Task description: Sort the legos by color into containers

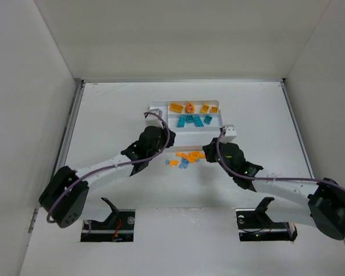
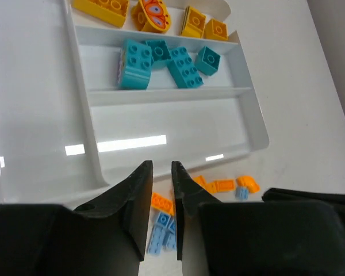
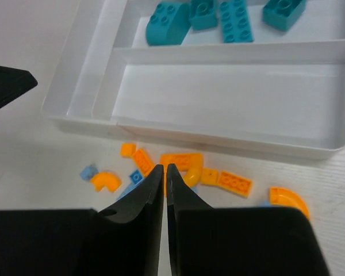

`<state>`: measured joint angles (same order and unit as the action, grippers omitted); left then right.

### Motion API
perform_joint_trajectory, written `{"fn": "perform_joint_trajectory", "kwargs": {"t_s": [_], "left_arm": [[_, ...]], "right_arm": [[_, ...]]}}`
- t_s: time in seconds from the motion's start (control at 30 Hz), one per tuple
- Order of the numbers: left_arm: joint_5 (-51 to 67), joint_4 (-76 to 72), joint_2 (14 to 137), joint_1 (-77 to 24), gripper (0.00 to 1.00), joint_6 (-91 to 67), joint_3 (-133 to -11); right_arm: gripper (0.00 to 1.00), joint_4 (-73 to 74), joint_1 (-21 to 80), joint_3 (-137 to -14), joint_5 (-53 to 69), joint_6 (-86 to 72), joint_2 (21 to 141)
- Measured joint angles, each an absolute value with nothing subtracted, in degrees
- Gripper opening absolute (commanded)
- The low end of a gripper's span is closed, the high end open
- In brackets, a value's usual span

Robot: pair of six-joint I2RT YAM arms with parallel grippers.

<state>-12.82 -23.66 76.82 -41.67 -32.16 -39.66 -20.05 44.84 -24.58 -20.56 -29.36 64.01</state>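
The white tray point(image 2: 178, 123) shows yellow-orange bricks point(image 2: 103, 7) in the strip at the top of the left wrist frame. Among them is a yellow oval piece point(image 2: 154, 12) with a red mark (its pattern is too small to read), and plain teal bricks point(image 2: 184, 66) fill the strip just below, one with a pale side face. On the white table point(image 2: 310, 86), at lower centre, bright orange bits point(image 2: 221, 185) lie mixed with light blue bits point(image 2: 161, 230). The left gripper point(image 2: 161, 167) and right gripper point(image 3: 164, 168) are matt black, and lilac cables point(image 1: 103, 168) run along white arms point(image 1: 282, 187) with black joints.
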Motion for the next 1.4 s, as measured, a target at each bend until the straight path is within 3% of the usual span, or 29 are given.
{"fn": "perform_joint_trajectory", "kwargs": {"t_s": [0.23,0.43,0.67,0.9,1.4], "left_arm": [[-15.3,-22.3,67.1,-45.0,0.32,-33.9,-25.6],[-15.7,-21.7,67.8,-46.3,0.38,-34.9,-22.0],[-16.2,-22.9,71.6,-48.8,0.37,-33.6,-22.2],[-17.7,-23.2,74.6,-49.1,0.37,-32.2,-23.2],[-19.7,-23.7,82.4,-49.9,0.30,-30.2,-26.9]], "right_arm": [[0.25,-17.5,56.4,-27.7,-22.7,-32.0,72.2],[0.34,-16.3,58.3,-28.0,-25.0,-35.4,78.3],[0.39,-16.1,60.4,-28.1,-26.6,-38.8,81.4],[0.50,-17.1,60.8,-28.8,-27.8,-40.4,85.1],[0.50,-18.2,60.8,-31.6,-30.5,-39.1,88.9]]}}
